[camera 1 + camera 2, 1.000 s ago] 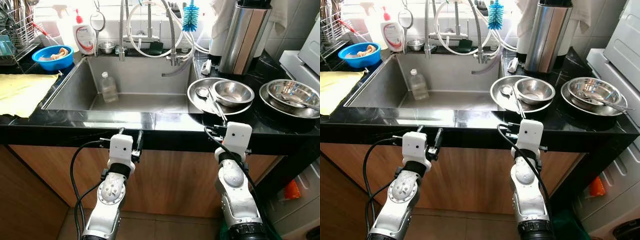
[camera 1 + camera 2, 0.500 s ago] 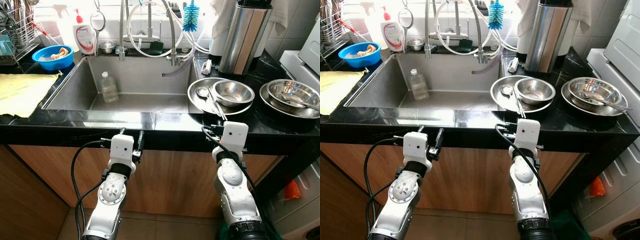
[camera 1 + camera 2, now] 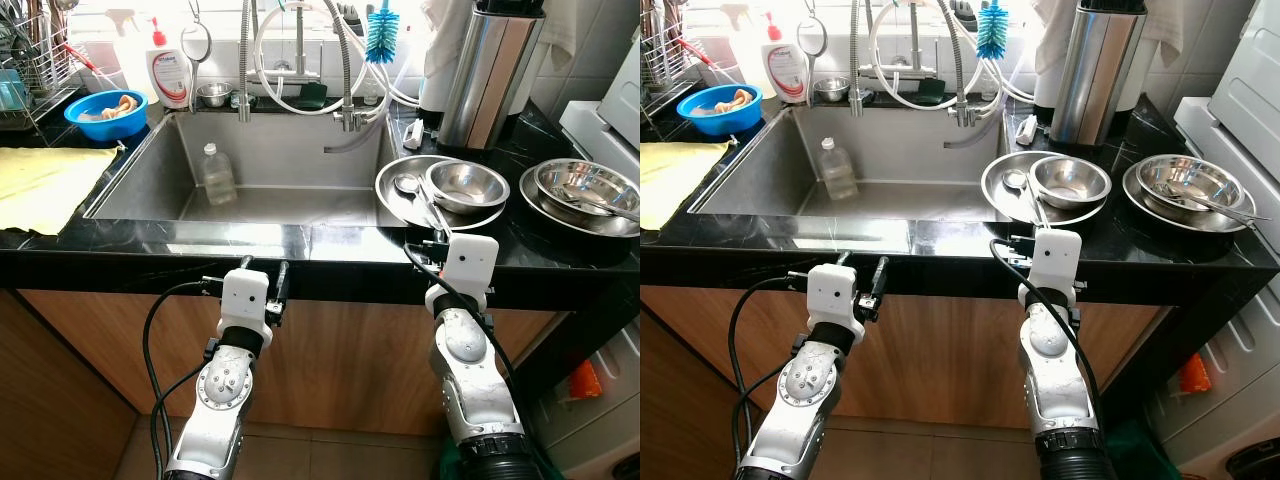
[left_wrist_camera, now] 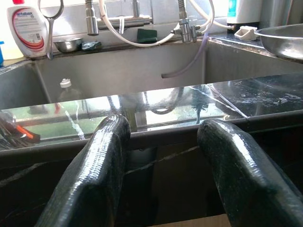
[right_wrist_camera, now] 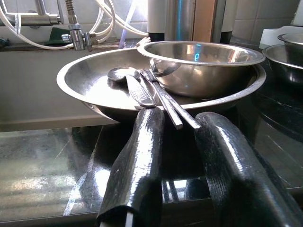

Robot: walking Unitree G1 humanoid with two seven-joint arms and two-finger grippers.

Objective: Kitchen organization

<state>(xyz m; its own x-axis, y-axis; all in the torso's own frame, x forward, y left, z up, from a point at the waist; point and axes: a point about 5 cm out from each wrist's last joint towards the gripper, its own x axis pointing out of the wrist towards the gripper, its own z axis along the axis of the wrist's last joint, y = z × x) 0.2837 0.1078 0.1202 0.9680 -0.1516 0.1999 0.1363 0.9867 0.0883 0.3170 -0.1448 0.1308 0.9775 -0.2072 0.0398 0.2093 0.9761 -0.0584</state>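
1. The right gripper is raised at the front edge of the black stone counter. Its two long black fingers stand a little apart, with a narrow gap between them, and they hold nothing.
2. Straight ahead of these fingers lies the wide, shallow steel plate. In it are a steel spoon and two thin steel utensils with long handles (I cannot tell if they are forks or knives). A round steel bowl sits in the far right part of the same plate.
3. The long axis of the utensils runs from the middle of the plate toward the robot. Their handle ends point at the right gripper and reach over the near rim, close to the fingertips but not touching them.
4. I judge that the right arm is much nearer to this cutlery. A forward reach, with the fingers closing across the handles, looks like the natural next move.
5. The left gripper waits lower, in front of the steel sink. Its fingers are open wide and empty. A clear plastic bottle stands in the sink, well apart from it.
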